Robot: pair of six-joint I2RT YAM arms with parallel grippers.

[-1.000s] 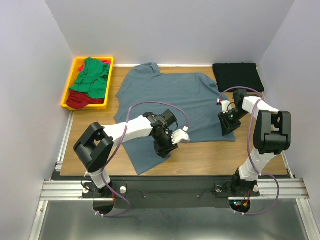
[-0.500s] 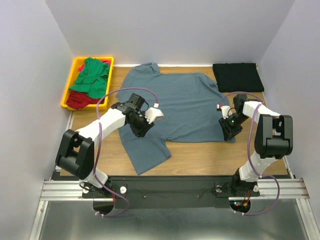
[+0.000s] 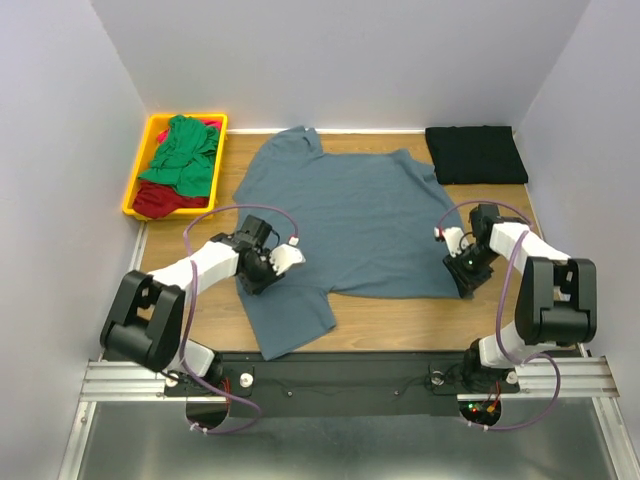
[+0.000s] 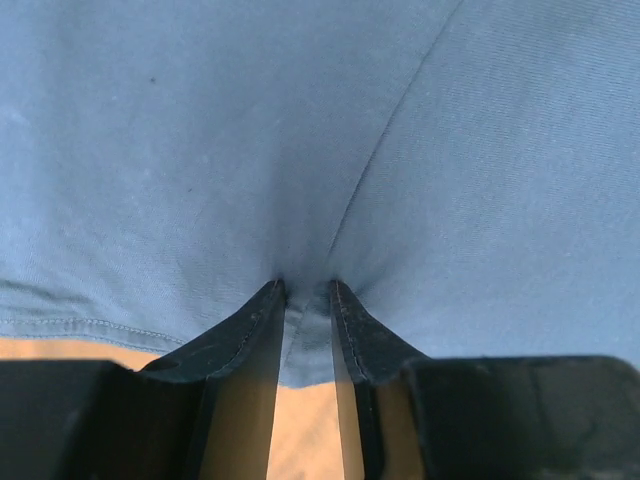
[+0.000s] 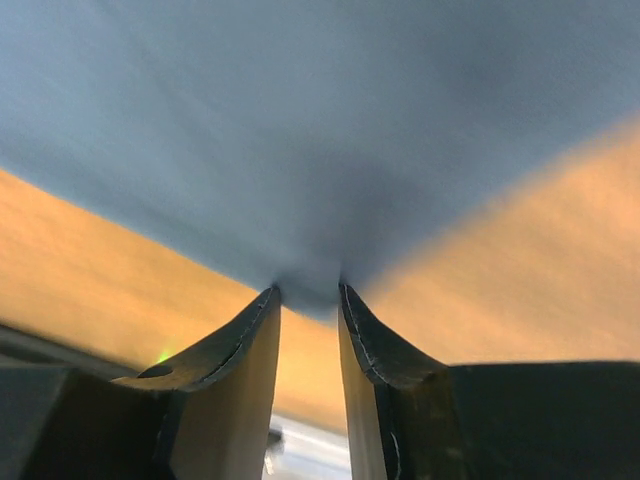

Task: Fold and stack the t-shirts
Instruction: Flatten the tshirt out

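Note:
The slate blue-grey t-shirt (image 3: 345,220) lies spread on the wooden table. My left gripper (image 3: 255,275) is shut on its left edge, with a fold of cloth pinched between the fingers in the left wrist view (image 4: 306,300). My right gripper (image 3: 468,270) is shut on the shirt's right bottom corner (image 5: 310,285). The black t-shirt (image 3: 476,153) lies folded at the back right. The green t-shirt (image 3: 185,150) lies crumpled on the red t-shirt (image 3: 160,200) in the tray.
A yellow plastic tray (image 3: 137,175) stands at the back left of the table. Grey walls close in the left, back and right sides. A metal rail (image 3: 350,375) with the arm bases runs along the near edge.
My left gripper has pulled leftward across the shirt, from the lower middle to its left edge. My right gripper has drawn the right corner outward and nearer. The shirt lies flatter.

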